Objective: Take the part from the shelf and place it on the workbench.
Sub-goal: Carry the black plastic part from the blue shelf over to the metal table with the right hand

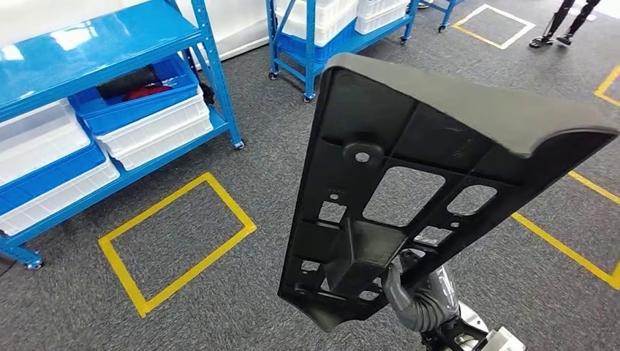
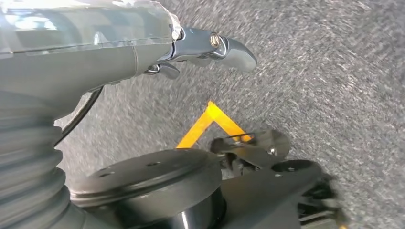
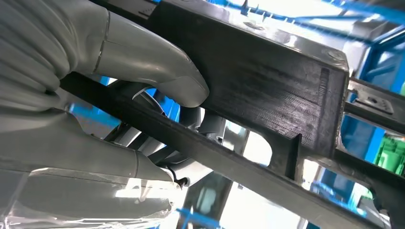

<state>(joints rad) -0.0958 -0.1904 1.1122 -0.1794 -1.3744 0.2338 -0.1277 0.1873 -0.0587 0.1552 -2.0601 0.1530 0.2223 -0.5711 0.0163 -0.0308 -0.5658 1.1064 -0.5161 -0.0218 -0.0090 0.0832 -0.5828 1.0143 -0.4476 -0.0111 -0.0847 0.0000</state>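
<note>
The right hand [image 1: 409, 292], fingers [image 3: 157, 81] clamped on the large black ribbed plastic part [image 1: 409, 190] filling the frame's right, risks letting it tip and slip from that low grip.

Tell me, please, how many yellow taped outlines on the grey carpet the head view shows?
4, possibly more hidden behind the black plastic part: a full rectangle by the near blue shelf, one top centre-right, a line lower right, a corner at the right edge.
</note>
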